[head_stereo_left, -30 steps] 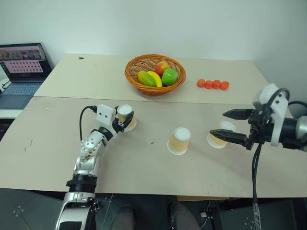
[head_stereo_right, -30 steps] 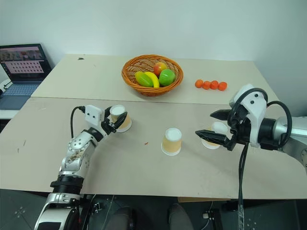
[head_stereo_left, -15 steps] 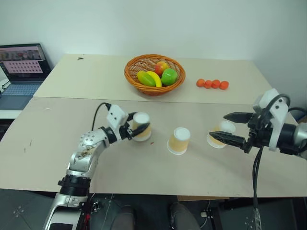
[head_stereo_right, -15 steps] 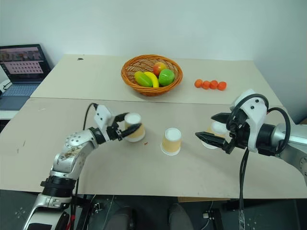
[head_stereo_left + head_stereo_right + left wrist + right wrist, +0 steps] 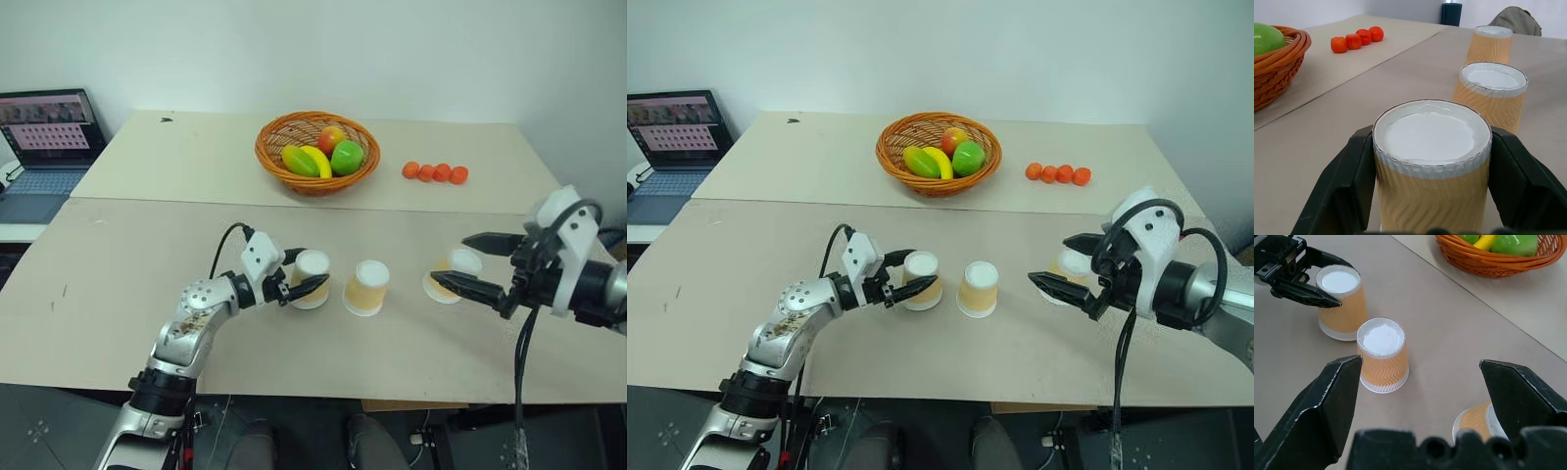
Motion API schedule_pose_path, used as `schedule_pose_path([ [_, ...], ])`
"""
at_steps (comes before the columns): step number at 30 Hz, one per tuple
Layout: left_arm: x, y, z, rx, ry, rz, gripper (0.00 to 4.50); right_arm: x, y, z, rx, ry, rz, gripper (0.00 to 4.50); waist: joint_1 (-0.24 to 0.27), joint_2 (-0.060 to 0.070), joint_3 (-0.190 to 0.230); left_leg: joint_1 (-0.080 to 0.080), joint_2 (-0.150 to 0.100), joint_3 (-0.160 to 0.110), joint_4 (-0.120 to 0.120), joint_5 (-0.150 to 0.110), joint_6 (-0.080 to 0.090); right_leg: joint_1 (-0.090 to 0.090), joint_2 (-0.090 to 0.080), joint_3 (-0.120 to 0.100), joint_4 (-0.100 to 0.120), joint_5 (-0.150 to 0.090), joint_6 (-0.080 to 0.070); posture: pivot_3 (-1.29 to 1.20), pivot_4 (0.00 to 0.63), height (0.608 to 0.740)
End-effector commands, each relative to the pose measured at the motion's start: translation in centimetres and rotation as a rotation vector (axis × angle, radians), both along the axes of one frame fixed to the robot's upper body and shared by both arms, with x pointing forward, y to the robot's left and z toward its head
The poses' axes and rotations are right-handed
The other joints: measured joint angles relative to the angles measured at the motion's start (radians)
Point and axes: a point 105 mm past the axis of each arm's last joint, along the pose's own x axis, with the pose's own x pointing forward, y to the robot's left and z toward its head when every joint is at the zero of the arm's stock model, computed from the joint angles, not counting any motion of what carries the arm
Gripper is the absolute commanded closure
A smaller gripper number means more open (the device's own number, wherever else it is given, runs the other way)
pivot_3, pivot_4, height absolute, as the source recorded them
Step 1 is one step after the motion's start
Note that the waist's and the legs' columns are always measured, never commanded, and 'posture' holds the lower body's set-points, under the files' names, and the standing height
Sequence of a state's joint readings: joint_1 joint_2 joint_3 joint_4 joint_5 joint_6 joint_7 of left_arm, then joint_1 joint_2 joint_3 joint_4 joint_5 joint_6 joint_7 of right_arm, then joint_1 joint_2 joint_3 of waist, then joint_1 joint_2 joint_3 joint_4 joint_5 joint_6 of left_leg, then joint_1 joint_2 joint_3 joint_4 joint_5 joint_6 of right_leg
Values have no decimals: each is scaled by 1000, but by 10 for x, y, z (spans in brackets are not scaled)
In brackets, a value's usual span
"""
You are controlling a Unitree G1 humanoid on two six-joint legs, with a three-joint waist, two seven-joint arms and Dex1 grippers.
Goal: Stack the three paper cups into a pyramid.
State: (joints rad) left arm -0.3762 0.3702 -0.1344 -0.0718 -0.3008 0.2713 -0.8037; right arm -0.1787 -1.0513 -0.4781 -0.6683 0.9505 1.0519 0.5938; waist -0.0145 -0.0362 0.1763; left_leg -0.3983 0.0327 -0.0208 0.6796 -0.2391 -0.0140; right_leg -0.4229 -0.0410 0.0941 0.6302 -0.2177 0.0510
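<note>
Three pale orange paper cups stand upside down in a row on the near table. My left gripper [image 5: 310,274] is shut on the left cup [image 5: 313,261], one black finger on each side, as the left wrist view shows it [image 5: 1432,161]. That cup sits just left of the middle cup [image 5: 367,286], with a small gap between them. The right cup [image 5: 453,272] stands further right. My right gripper [image 5: 451,258] hangs open above and around it, touching nothing. In the right wrist view that cup [image 5: 1476,421] shows low beside one finger [image 5: 1520,391].
A wicker basket [image 5: 269,157] of fruit stands on the far table, with a row of small orange balls [image 5: 435,172] to its right. A laptop [image 5: 44,137] sits at the far left. A seam runs between the two tables.
My left gripper has carried its cup to the right, from well left of the row to just beside the middle cup. The right gripper has stayed open in place.
</note>
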Motion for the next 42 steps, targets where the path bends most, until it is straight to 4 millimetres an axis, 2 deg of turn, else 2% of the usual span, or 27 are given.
schedule_pose_path([
  [1, -3, -8, 11, -19, -42, -27, 1852, -5, -1, 11, -2, -54, -18, 0, 0, 0, 0, 0, 0, 0, 0, 0, 0, 0, 0, 0, 0, 0, 0, 0, 150, 734],
  [12, 3, -15, 9, -33, -34, -29, 1852, -10, -6, 12, -6, -53, -54, 0, 0, 0, 0, 0, 0, 0, 0, 0, 0, 0, 0, 0, 0, -1, 1, 0, 150, 734],
  [29, -1, -27, 4, -51, -17, -53, 1852, -13, -9, 14, -11, -57, -74, 0, 1, 0, 0, 0, 0, 0, 0, 0, 0, 0, 0, 0, 0, 0, 1, 0, 150, 734],
  [31, -1, -26, 4, -59, -7, -55, 826, -13, -9, 13, -13, -57, -78, 0, 0, 0, 0, 0, 0, 0, 0, 0, 0, 0, 0, 0, 0, 0, 1, 0, 150, 734],
  [32, -2, -26, 4, -69, 2, -57, 593, -13, -10, 13, -14, -56, -79, 0, 0, 0, 0, 0, 0, 0, 0, 0, 0, 0, 0, 0, 0, 0, 1, 0, 150, 734],
  [33, -1, -26, 4, -73, 6, -54, 128, -13, -10, 13, -15, -55, -80, 0, 0, 0, 0, 0, 0, 0, 0, 0, 0, 0, 0, 0, 0, 0, 1, 0, 150, 734],
  [41, -3, -26, 4, -81, 14, -57, 28, -13, -10, 13, -15, -55, -81, 0, 0, 0, 0, 0, 0, 0, 0, 0, 0, 0, 0, 0, 0, -1, 1, 0, 150, 734],
  [42, -2, -25, 13, -100, 10, -59, 28, -13, -10, 12, -12, -53, -80, 0, 0, 0, 0, 0, 0, 0, 0, 0, 0, 0, 0, 0, 0, -1, 1, 0, 150, 734],
])
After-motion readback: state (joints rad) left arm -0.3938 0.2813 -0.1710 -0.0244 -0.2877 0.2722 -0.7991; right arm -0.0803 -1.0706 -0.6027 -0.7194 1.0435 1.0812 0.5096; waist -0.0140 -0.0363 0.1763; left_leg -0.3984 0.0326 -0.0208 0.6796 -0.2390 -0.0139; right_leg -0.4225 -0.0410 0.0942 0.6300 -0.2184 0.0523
